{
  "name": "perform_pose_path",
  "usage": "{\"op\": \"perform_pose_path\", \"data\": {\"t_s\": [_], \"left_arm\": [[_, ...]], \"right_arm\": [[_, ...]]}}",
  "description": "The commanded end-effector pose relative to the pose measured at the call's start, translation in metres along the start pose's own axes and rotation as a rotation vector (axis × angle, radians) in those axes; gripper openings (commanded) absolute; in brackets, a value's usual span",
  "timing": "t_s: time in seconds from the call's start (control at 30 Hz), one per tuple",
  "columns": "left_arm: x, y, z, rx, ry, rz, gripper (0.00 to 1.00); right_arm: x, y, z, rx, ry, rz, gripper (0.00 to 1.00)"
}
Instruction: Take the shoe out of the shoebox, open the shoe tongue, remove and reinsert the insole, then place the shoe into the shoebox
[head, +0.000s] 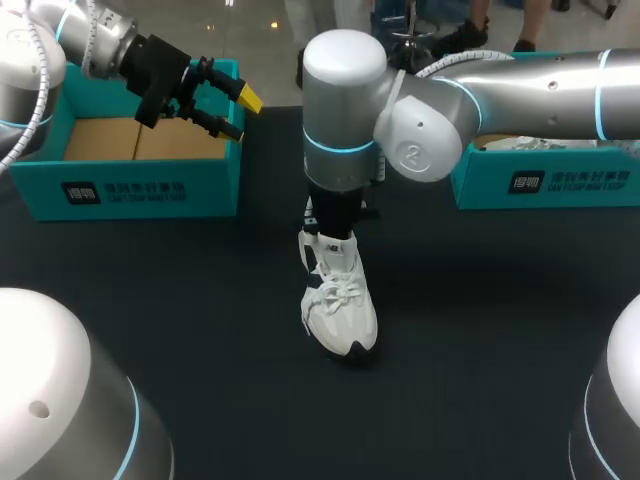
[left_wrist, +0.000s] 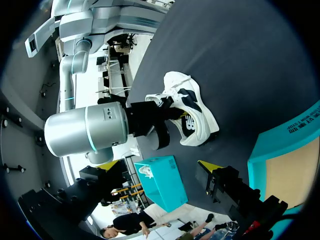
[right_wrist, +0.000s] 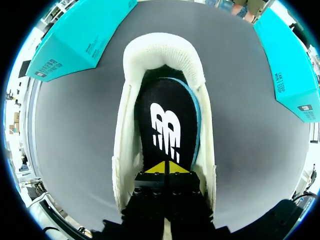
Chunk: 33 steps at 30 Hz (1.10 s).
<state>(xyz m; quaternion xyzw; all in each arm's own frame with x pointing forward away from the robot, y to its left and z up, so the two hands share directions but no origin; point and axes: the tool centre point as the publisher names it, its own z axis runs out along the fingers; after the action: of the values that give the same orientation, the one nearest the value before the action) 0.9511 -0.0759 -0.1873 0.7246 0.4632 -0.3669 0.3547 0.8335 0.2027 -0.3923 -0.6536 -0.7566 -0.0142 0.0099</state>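
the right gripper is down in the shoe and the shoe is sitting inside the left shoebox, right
No. The right gripper is down in the shoe, but the shoe stands on the table, outside the left shoebox; the head view shows it.

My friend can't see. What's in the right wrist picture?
The jaws, yellow tips shut together, dip into a white sneaker over its black insole. The sneaker sits on a dark table between two teal shoeboxes.
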Motion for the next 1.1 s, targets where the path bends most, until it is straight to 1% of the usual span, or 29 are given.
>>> {"op": "perform_pose_path", "data": {"t_s": [0.03, 0.2, 0.27, 0.43, 0.53, 0.7, 0.87, 1.0, 1.1], "left_arm": [[0.000, 0.000, 0.000, 0.001, 0.003, 0.001, 1.00], [0.000, 0.000, 0.000, 0.001, 0.003, 0.001, 1.00], [0.000, 0.000, 0.000, 0.001, 0.003, 0.001, 1.00], [0.000, 0.000, 0.000, 0.001, 0.003, 0.001, 1.00], [0.000, 0.000, 0.000, 0.001, 0.003, 0.001, 1.00], [0.000, 0.000, 0.000, 0.001, 0.003, 0.001, 1.00], [0.000, 0.000, 0.000, 0.001, 0.003, 0.001, 1.00], [0.000, 0.000, 0.000, 0.001, 0.003, 0.001, 1.00], [0.000, 0.000, 0.000, 0.001, 0.003, 0.001, 1.00]], "right_arm": [[0.002, 0.005, 0.013, 0.023, -0.003, -0.003, 0.00], [0.002, 0.004, 0.016, 0.035, -0.001, -0.007, 0.00], [0.002, 0.003, 0.011, 0.032, -0.007, -0.009, 0.00], [-0.003, 0.008, -0.008, -0.021, -0.049, -0.002, 0.00], [-0.008, 0.014, -0.011, -0.058, -0.075, 0.002, 0.00], [-0.013, 0.025, -0.009, -0.085, -0.105, -0.003, 0.00], [-0.014, 0.034, -0.002, -0.128, -0.128, -0.003, 0.00], [-0.008, 0.039, 0.009, -0.120, -0.126, -0.023, 0.00], [-0.005, 0.040, 0.014, -0.111, -0.120, -0.030, 0.00]]}}
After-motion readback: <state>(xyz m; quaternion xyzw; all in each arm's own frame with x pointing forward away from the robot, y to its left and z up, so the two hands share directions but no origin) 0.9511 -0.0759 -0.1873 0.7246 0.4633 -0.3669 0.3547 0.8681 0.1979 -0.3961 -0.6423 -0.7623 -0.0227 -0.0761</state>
